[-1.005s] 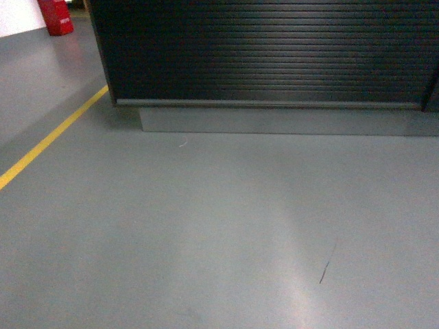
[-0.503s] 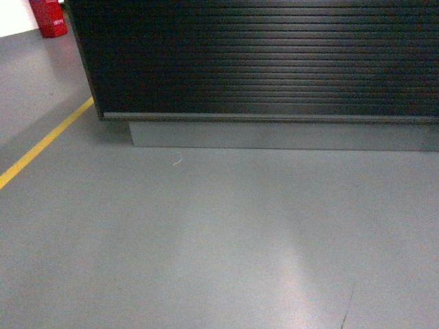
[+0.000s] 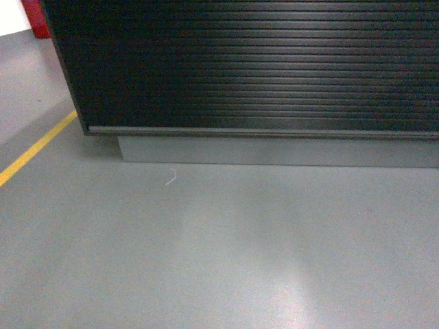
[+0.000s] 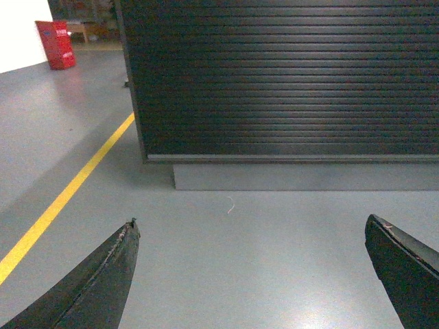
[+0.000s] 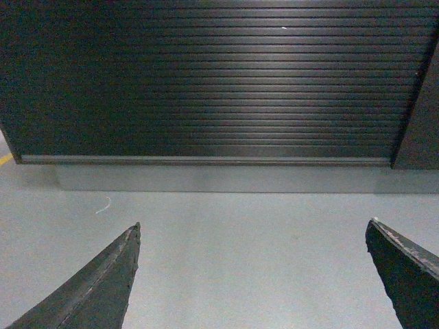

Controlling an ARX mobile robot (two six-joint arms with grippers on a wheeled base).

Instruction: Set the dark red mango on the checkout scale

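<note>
Ahead, the checkout (image 3: 260,68) is seen as a black counter front with horizontal ribs, set on a grey plinth (image 3: 274,151) above the grey floor (image 3: 219,260). A yellow line (image 3: 34,147) is painted on the floor at the counter's left corner, and a small white scrap (image 3: 171,179) lies just before the plinth. A red object (image 4: 55,44) is seen far left. The left gripper (image 4: 250,236) and right gripper (image 5: 252,240) are both held spread wide, with nothing between the fingers. Neither mango nor scale is shown in any view.
</note>
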